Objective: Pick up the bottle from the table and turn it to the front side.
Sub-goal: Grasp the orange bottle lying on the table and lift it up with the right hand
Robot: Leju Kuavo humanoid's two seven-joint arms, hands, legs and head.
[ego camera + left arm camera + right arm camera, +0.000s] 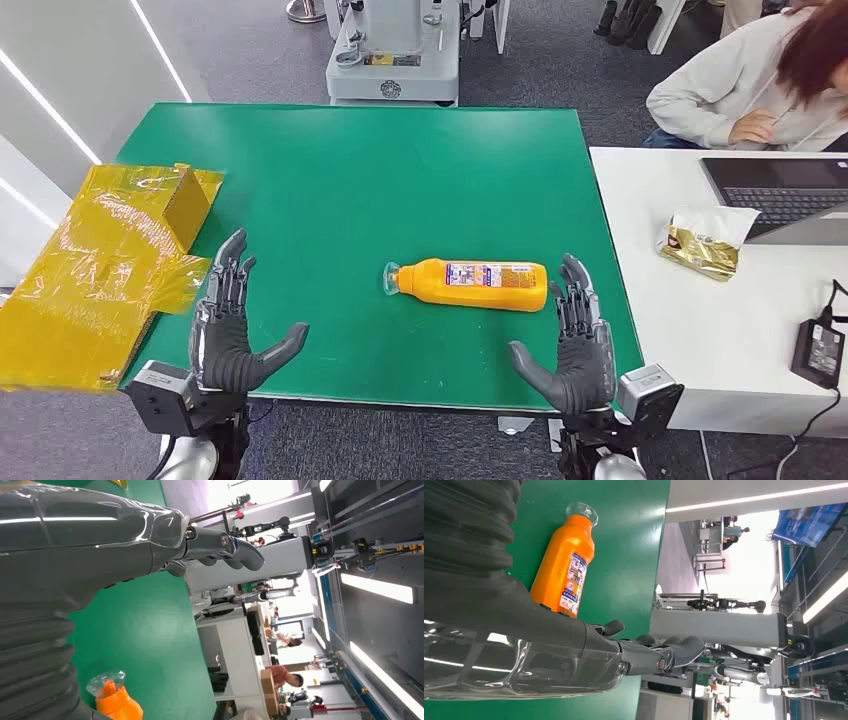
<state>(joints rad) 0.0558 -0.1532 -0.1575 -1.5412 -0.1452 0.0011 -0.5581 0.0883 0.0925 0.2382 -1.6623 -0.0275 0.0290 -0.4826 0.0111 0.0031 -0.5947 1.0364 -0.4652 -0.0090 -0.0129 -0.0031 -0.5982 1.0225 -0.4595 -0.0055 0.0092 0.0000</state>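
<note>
The orange bottle (477, 285) lies on its side on the green counter (400, 170), near the front edge and right of centre. Its clear cap (391, 278) points toward the robot's left and its base toward the right. The printed label (487, 274) faces upward.

The right hand (577, 340) is released: fingers apart, thumb spread inward, holding nothing. Its fingertips (572, 270) are well above the bottle, not touching it. In the right wrist view the bottle (564, 572) lies beyond the hand (644, 655).

The left hand (232, 330) is likewise released, fingers extended, thumb splayed, nothing in it, well apart from the bottle.

A cardboard box covered in yellow tape hangs over the counter's left edge. On the adjoining white desk (720, 330) rest a laptop (780, 195), a gold packet (703, 243) and a black power adapter (818, 352). A person (760, 80) in a grey top sits behind it.
</note>
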